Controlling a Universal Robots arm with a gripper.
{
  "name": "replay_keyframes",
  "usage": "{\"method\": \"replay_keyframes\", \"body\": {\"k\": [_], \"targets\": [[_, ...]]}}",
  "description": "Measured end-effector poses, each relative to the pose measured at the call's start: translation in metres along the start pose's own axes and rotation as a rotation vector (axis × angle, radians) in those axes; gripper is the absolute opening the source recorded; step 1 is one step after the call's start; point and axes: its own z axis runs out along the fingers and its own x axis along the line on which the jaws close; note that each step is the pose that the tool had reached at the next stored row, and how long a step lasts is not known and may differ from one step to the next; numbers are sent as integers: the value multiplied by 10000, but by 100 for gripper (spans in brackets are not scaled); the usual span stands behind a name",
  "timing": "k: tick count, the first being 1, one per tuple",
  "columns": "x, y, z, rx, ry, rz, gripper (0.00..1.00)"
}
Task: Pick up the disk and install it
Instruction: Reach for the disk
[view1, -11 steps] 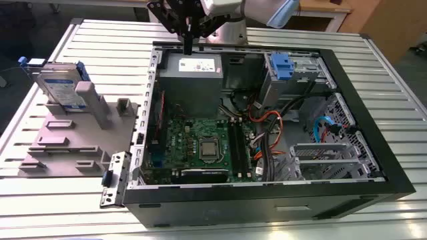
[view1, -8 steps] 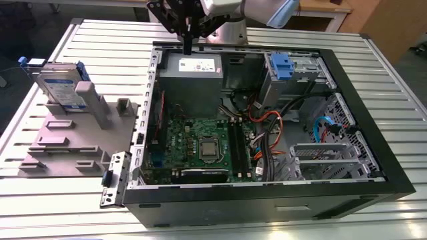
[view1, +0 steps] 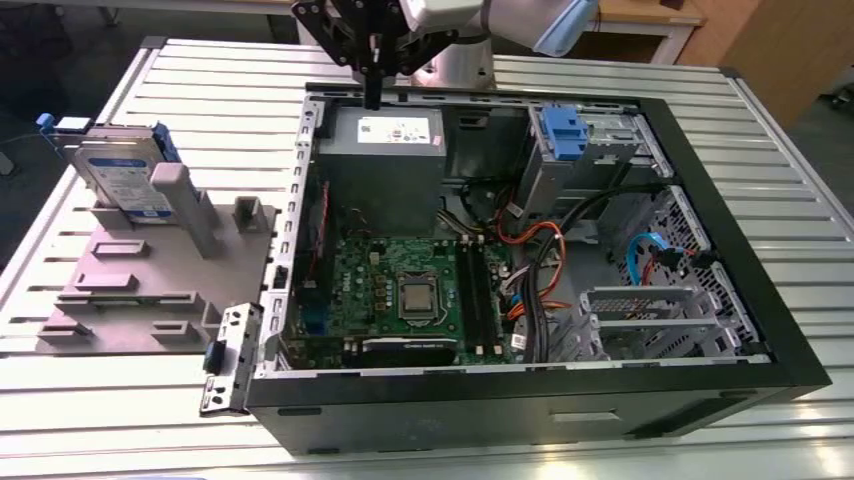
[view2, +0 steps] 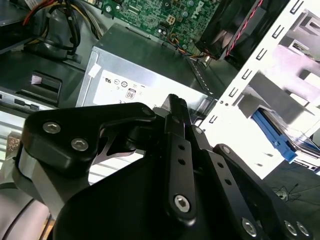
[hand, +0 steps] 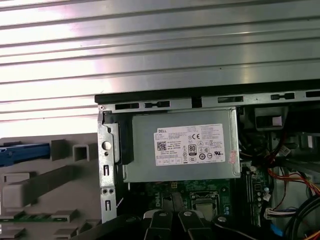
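Desk (view1: 761, 130): pale slatted metal, bearing an open black computer case (view1: 747, 330) and a grey fixture block (view1: 134, 270). Dark floor and wooden furniture (view1: 761, 40) beyond.

Tool (view1: 375, 98): black, hanging over the far rim of the case, directly above the power supply (view1: 384, 140), a grey box with a white sticker. Fingers pressed together, nothing between them.

Disk (view1: 120, 170): well apart from the tool, toward the exterior view's left, outside the case. Standing on edge in a slot of the fixture block, leaning slightly. Silver, white-and-blue label, blue carrier. Labelled face turned to the near side, top edge parallel with the slats, long axis apparently upright.

Exterior view: green motherboard (view1: 400, 290) well below the tool, blue latch (view1: 561, 130) in the drive bay.

First wrist view: power supply (hand: 180, 145) sticker face-on, blue carrier of the disk (hand: 25, 152) edge-on.

Second wrist view: tool (view2: 175, 102) linkage from behind, tips over the power supply (view2: 145, 75).
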Motion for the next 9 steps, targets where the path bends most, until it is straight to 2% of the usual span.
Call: {"method": "replay_keyframes", "body": {"k": [9], "targets": [[0,0,0,15,145,6,11]]}}
